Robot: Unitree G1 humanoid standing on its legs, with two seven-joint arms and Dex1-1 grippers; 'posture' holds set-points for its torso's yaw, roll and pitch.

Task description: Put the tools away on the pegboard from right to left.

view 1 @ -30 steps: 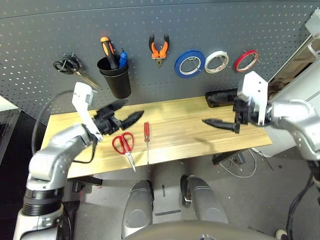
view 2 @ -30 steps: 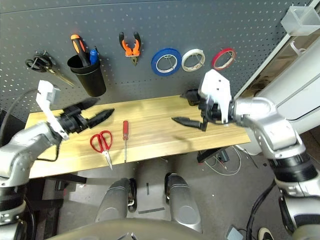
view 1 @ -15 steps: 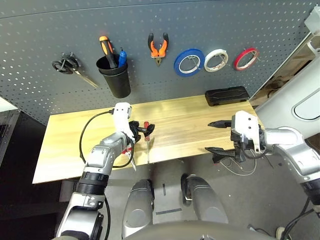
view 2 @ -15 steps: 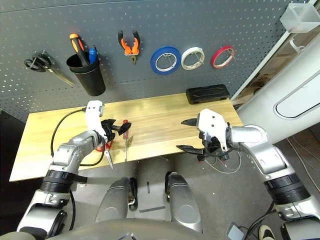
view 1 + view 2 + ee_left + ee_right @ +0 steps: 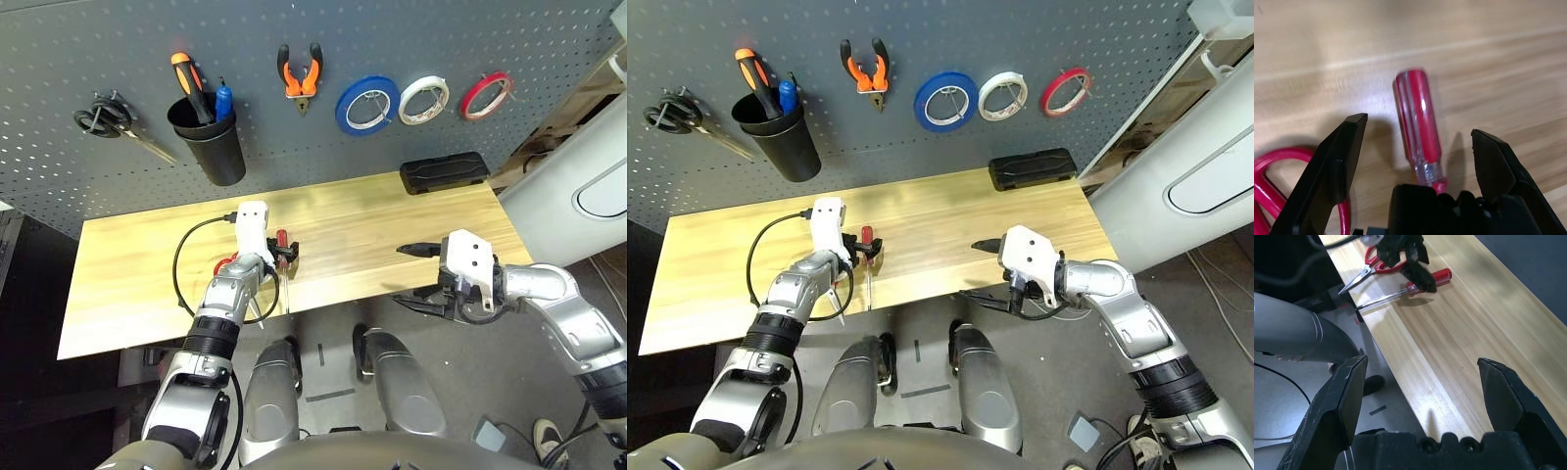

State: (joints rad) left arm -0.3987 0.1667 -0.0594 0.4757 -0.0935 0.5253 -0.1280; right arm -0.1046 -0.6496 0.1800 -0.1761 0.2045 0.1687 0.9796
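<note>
Spread fingers (image 5: 1334,171) of the nearer, left gripper (image 5: 1421,123) are flanking the handle of the red screwdriver (image 5: 1421,115), whose shaft is pointing toward the tabletop's (image 5: 362,225) front edge.

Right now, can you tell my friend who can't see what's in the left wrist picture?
A red screwdriver handle lies on a pale wooden table, between the two open black fingers of the robot's left gripper. Beside them are the red loops of some scissors.
</note>
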